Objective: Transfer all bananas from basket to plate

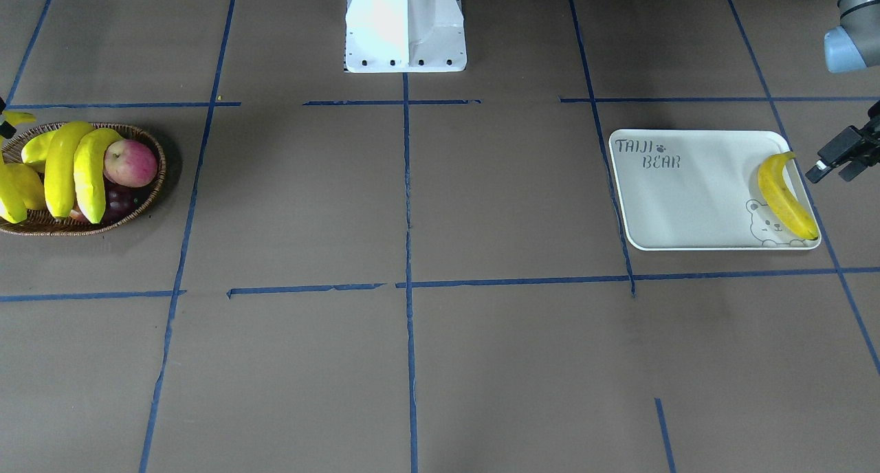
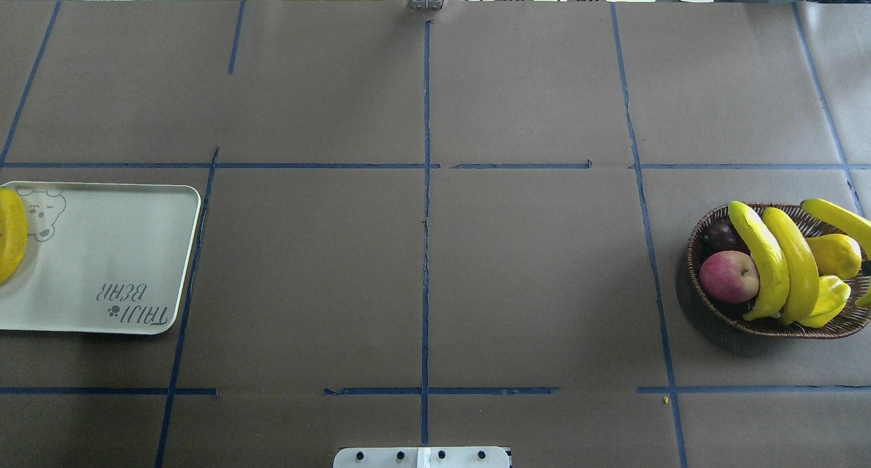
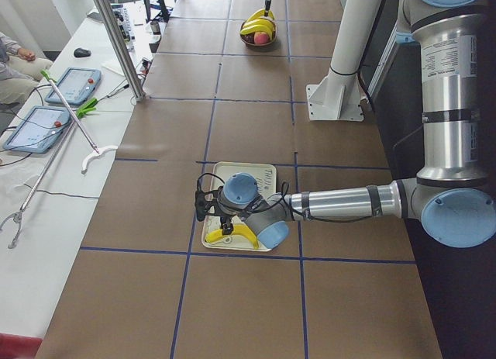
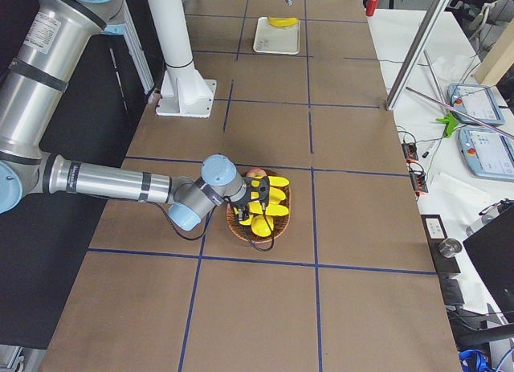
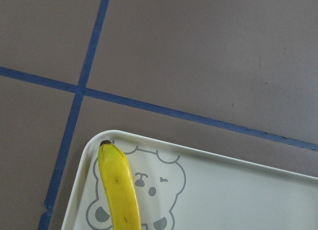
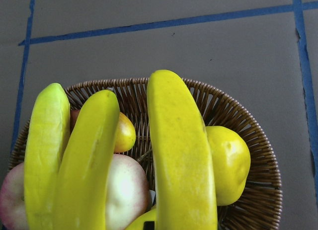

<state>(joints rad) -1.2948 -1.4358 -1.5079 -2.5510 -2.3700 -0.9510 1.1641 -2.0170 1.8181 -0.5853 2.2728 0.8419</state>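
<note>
Left tool (image 1: 830, 174) parted, empty, off plate (image 1: 687, 205) edge; right tool (image 4: 255, 207) at basket (image 1: 162, 167), closed on a banana.

Light is bright and even, falling from above. The basket (image 2: 762, 325) throws only a soft, faint shadow on the table (image 2: 531, 284), and the white robot base (image 1: 405, 26) is blown out with glare. In the right wrist view the close bananas (image 6: 179, 155) look slightly soft; the left wrist view is crisp
</note>
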